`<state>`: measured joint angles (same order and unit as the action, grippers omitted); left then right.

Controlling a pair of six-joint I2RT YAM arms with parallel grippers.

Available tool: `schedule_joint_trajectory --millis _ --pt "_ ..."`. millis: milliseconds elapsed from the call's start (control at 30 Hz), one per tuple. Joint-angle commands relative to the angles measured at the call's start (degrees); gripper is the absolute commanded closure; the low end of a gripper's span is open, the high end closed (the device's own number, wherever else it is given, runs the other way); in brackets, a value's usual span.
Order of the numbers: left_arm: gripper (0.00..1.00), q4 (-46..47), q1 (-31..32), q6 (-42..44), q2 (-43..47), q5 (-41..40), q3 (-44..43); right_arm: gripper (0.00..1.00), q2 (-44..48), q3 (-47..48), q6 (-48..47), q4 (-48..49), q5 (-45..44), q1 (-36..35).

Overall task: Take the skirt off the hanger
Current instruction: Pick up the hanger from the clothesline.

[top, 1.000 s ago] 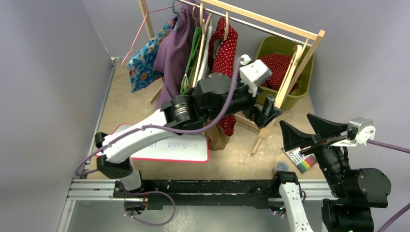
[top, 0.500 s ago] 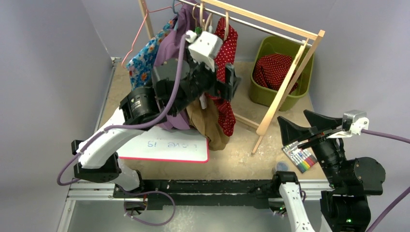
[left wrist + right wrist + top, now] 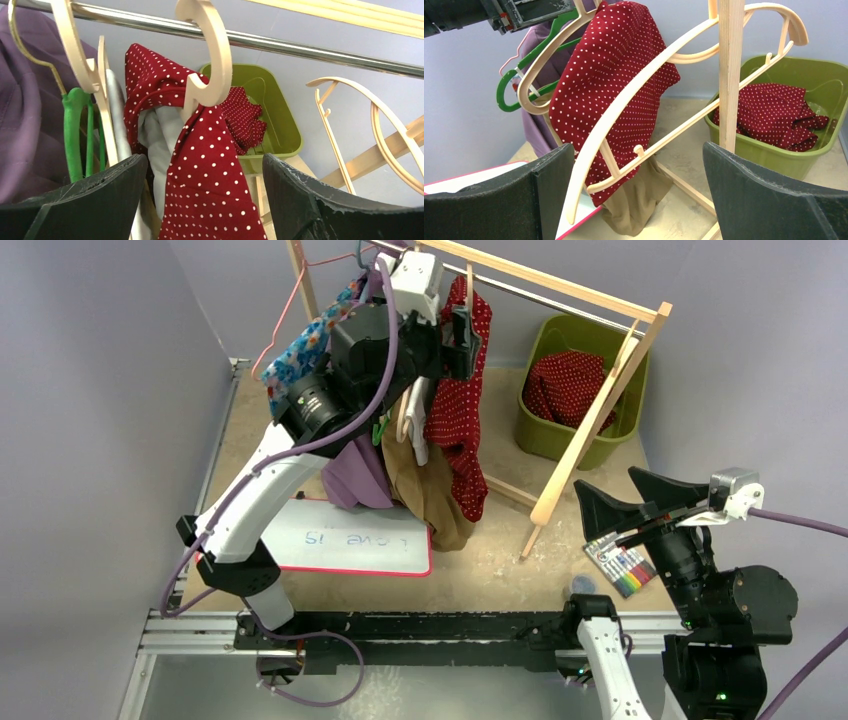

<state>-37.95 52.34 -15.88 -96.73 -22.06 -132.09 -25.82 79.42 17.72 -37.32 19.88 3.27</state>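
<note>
A red white-dotted skirt point(image 3: 458, 410) hangs on a wooden hanger point(image 3: 210, 70) hooked over the metal rail point(image 3: 310, 49) of the wooden rack. My left gripper point(image 3: 465, 338) is raised to the rail. It is open, with the skirt point(image 3: 210, 190) hanging between its fingers point(image 3: 100, 200) and untouched by them. The right wrist view shows the skirt point(image 3: 619, 75) draped over its hanger. My right gripper point(image 3: 625, 502) is open and empty, raised at the right, facing the rack.
A green bin point(image 3: 615, 430) at back right holds another red dotted cloth point(image 3: 565, 385). Purple point(image 3: 355, 350), floral point(image 3: 295, 365) and tan point(image 3: 425, 490) garments hang left of the skirt. Empty wooden hangers point(image 3: 724, 40) hang by the rack post point(image 3: 730, 90). A whiteboard point(image 3: 350, 538) and a marker pack point(image 3: 625, 570) lie in front.
My left arm has swung from beside the bin to the left and up to the rail, its open gripper now around the red skirt. The right arm has barely moved.
</note>
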Motion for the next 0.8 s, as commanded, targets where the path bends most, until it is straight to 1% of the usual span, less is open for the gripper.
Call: schedule_joint_trajectory --millis 0,167,333,467,633,767 --pt "0.19 5.3 0.0 0.5 -1.1 -1.9 -4.5 0.01 -0.7 0.5 -0.1 3.0 -1.2 -0.3" --pt "0.28 8.8 -0.1 1.8 -3.4 -1.6 -6.8 0.01 -0.4 1.3 -0.3 1.5 -1.3 -0.3" --pt "0.36 10.1 -0.1 3.5 -5.4 -4.6 -8.3 0.01 0.2 1.1 0.1 1.2 -1.1 -0.4" --pt "0.42 13.1 -0.1 4.7 -5.9 -6.6 -7.6 0.01 0.4 0.9 1.1 1.8 -0.8 -0.4" --pt "0.46 16.8 0.0 6.0 -7.0 -9.1 -7.7 0.01 0.1 1.6 0.6 2.0 -1.8 -0.3" --pt "0.49 17.2 -0.1 6.9 -9.0 -9.7 -8.8 0.01 -0.3 2.7 0.3 1.6 -2.0 -0.3"
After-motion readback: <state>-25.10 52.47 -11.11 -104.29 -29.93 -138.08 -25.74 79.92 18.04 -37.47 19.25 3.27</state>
